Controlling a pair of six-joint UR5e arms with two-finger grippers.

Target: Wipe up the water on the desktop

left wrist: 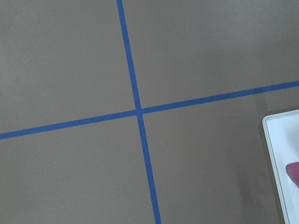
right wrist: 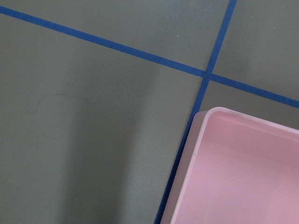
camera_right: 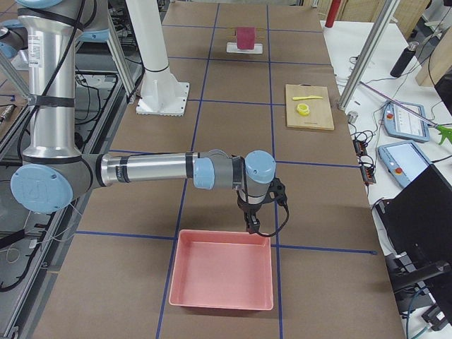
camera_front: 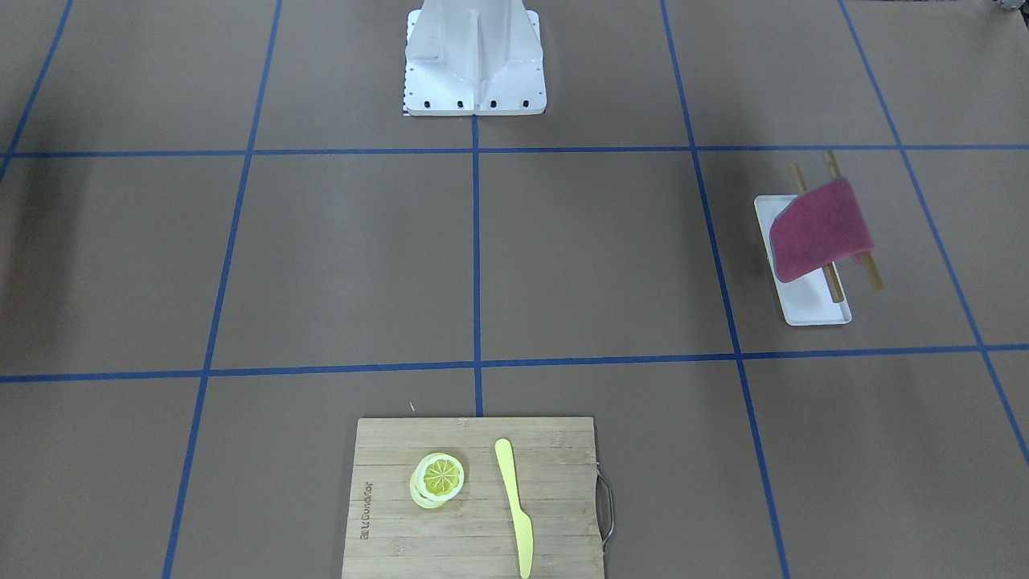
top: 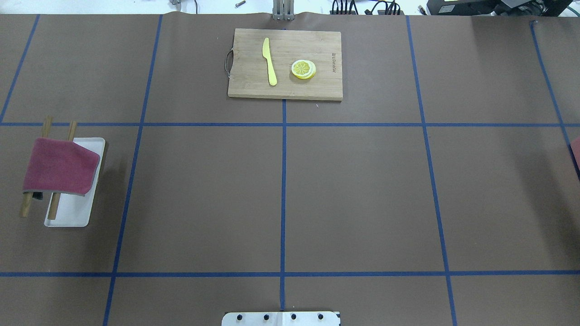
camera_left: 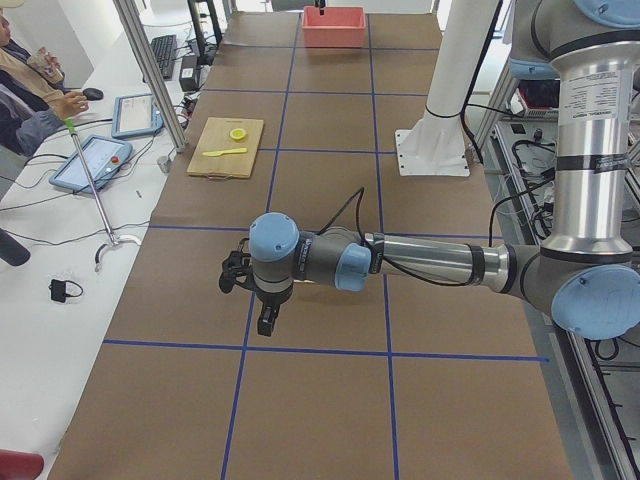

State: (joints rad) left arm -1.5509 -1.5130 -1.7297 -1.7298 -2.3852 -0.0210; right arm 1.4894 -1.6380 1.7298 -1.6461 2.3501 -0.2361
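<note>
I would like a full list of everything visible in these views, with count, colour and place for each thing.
desktop: 1, brown with blue tape lines, under everything
cutting board: 1, bamboo, far edge, centre
knife: 1, yellow, on cutting board
lemon slices: stacked, count unclear, yellow, beside knife
tray: 1, white, robot's left side
rods: 2, wooden, over tray
cloth: 1, dark pink, draped over rods
bin: 1, pink, empty, robot's right end
faint outline: 1, colourless, near bin, perhaps water
pedestal: 1, white
left arm, right arm: grey and blue
left pincer: near tray, state unclear
right pincer: beside bin, state unclear
</note>
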